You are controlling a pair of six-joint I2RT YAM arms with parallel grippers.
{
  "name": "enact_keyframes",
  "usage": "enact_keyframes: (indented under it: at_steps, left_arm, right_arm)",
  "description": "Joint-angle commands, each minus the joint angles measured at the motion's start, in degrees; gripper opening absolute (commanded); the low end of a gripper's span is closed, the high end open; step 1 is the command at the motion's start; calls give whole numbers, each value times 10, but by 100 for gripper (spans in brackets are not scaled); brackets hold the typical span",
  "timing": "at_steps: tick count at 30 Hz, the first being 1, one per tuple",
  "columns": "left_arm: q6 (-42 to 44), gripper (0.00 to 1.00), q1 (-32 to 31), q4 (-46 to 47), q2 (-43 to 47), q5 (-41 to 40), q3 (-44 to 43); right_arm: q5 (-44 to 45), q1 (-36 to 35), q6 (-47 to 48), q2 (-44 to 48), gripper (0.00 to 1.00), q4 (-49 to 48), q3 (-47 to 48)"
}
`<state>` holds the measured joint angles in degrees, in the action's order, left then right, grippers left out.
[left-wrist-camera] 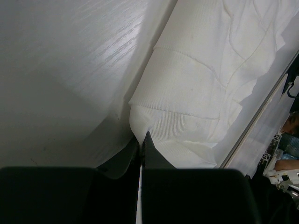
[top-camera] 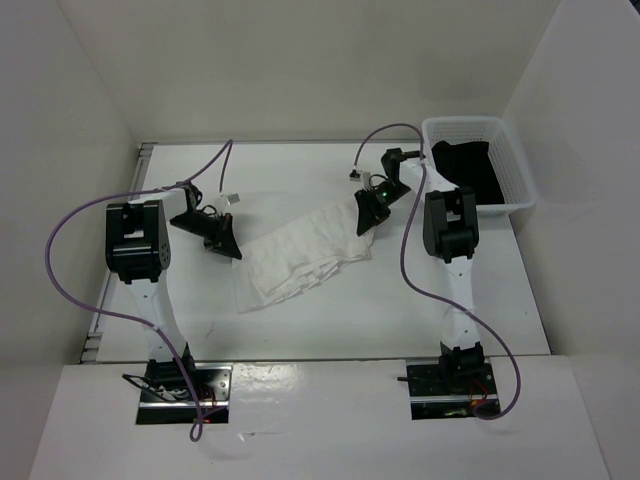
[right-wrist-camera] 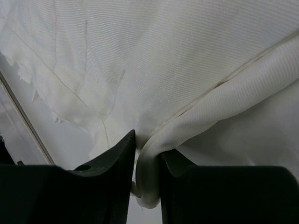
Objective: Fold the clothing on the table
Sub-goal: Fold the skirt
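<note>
Left gripper (left-wrist-camera: 141, 138) first: jaws pressed right together, a little peak of white cloth nipped at the very tips. That one has its hold. Over on the right gripper (right-wrist-camera: 147, 145), the jaws stand narrow with a rolled hem filling the gap between them, cloth against both fingers as far as I can see, so I'd call that a grip too, a looser-looking one. Both are on the clothing (top-camera: 300, 255), the thin white garment slanting across the middle of the table (top-camera: 400, 310). The left pincer is at its 9 o'clock edge and the right at its 1 o'clock tip. From above, the garment looks like a rumpled band, not a spread fan. It has stacked, stepped edges down at its 7 o'clock end, which suggests to me that at least one layer is already doubled over. Tidy it isn't: the outline is ragged and the hem at the right is bunched. My read is mid-task, both ends taken up for a fold not yet made, with squaring and flattening left after that. Away at the table's 2 o'clock corner sits the white mesh basket (top-camera: 520, 175) with a black garment (top-camera: 470, 165) inside, well apart from all this.
</note>
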<state>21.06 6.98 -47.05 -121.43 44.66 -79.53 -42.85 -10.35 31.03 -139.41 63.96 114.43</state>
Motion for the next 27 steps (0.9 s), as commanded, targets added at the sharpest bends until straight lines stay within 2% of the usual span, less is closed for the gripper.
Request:
enact_keyframes:
  at_steps: [1, 7, 9, 19, 27]
  left_arm:
    - [32, 0, 4, 12, -26, -48, -3]
    - [27, 0, 4, 12, -26, -36, -8]
    - [27, 0, 4, 12, -26, -36, -8]
    - [2, 0, 4, 12, -26, -19, -33]
    - [-26, 0, -1, 12, -31, -13, -84]
  right_arm:
    - [23, -18, 13, -28, 29, 14, 7]
    - [37, -28, 8, -33, 6, 14, 19]
    - [71, -28, -3, -28, 0, 14, 25]
    - [303, -44, -65, 99, 0, -11, 30]
    - [403, -120, -70, 158, 0, 13, 56]
